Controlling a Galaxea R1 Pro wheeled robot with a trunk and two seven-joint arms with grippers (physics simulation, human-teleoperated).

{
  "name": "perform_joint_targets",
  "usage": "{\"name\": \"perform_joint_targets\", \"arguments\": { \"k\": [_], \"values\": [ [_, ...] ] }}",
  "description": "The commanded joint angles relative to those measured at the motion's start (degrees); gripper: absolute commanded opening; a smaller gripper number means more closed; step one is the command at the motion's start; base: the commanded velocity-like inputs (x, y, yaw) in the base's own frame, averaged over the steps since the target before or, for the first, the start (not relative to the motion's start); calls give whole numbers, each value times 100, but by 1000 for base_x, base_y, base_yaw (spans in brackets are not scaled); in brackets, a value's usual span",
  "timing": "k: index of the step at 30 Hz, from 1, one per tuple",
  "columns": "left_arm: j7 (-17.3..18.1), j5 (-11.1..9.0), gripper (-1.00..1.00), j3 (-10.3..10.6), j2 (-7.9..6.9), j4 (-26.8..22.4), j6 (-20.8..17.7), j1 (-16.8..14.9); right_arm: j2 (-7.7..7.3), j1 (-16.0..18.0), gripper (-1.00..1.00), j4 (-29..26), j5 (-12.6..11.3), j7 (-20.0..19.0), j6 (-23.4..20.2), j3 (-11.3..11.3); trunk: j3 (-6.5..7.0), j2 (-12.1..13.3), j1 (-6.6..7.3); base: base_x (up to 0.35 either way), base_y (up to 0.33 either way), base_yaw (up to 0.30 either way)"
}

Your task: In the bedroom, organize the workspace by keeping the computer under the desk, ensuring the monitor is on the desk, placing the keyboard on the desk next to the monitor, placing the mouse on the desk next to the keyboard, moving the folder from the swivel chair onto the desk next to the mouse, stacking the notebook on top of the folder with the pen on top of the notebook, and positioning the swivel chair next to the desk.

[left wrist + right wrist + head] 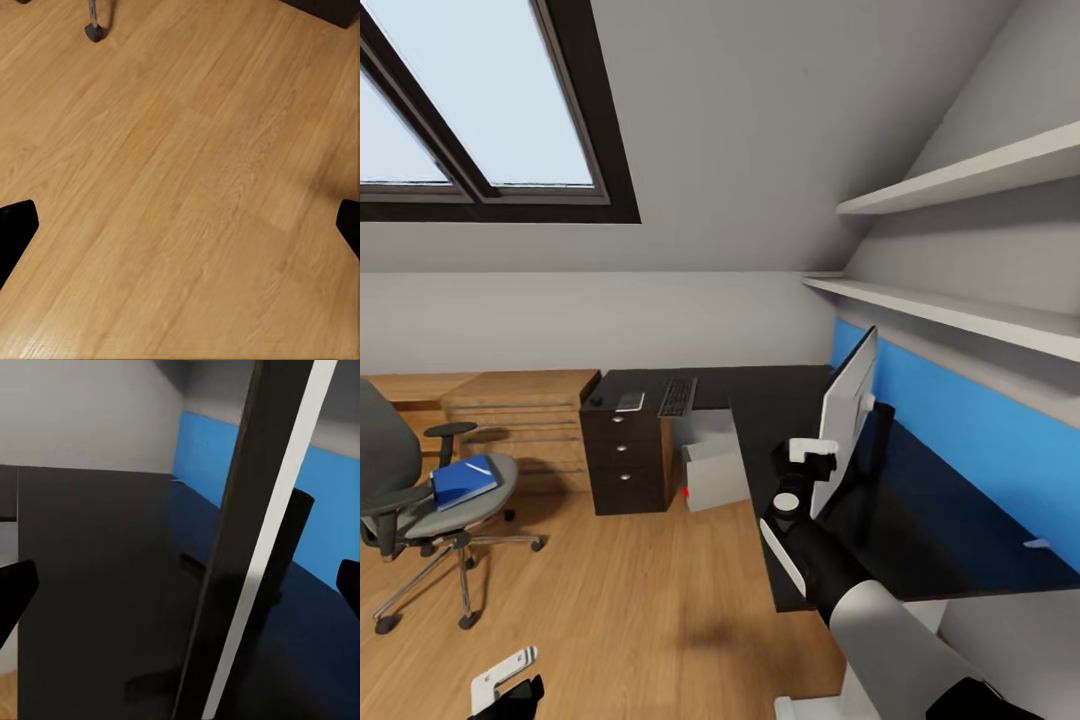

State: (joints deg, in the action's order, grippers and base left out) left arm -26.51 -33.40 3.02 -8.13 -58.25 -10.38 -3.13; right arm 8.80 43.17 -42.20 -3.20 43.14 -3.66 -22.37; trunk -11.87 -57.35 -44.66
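Observation:
The black L-shaped desk (760,400) runs along the right wall. On it the monitor (848,415) (255,532) stands edge-on to me. My right gripper (810,462) (180,592) is open at the monitor's near side, its fingers (15,600) wide apart with the screen's edge between them. The keyboard (677,396), the grey notebook (630,401) and the small black mouse (596,401) lie on the far desk wing. Below it stands the computer (715,470). At left, the swivel chair (405,500) carries the blue folder (463,481); a thin white streak on it may be the pen. My left gripper (510,685) (180,225) hangs open over the floor.
A light-wood drawer chest (520,420) stands against the back wall left of the desk. Two white shelves (960,180) and a blue wall panel (960,420) are above the desk at right. A chair castor (94,30) rests on the wooden floor (187,150).

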Motion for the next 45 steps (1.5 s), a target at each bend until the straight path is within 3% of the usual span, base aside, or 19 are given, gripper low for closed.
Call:
{"name": "perform_joint_targets", "arguments": {
  "k": [1,5,11,16,36,45],
  "values": [
    [-48,-34,100,26,-7,-10,-8,-3,-8,7,100,-7,-32,43,-40,-27,-8,-6,-2,63,0,0],
    [-52,-35,100,33,-5,-6,11,-3,-28,7,100,-7,-32,45,-45,-4,-8,-6,-2,29,0,0],
    [-50,-35,100,38,-4,-8,18,-3,-143,7,100,1,-26,29,-40,412,-8,-6,-2,2,0,0],
    [-48,-29,100,44,-4,-11,25,-3,-233,7,100,1,-31,21,-39,529,-8,-6,-2,85,0,0],
    [-56,-30,100,50,-3,-3,59,-3,-247,7,100,-5,-32,27,-35,541,-8,-6,-2,34,-67,0],
    [-56,-26,100,59,-2,-4,61,-3,-247,7,100,-7,-27,28,-30,541,-8,-6,-2,-168,-137,0]
  ]
}}
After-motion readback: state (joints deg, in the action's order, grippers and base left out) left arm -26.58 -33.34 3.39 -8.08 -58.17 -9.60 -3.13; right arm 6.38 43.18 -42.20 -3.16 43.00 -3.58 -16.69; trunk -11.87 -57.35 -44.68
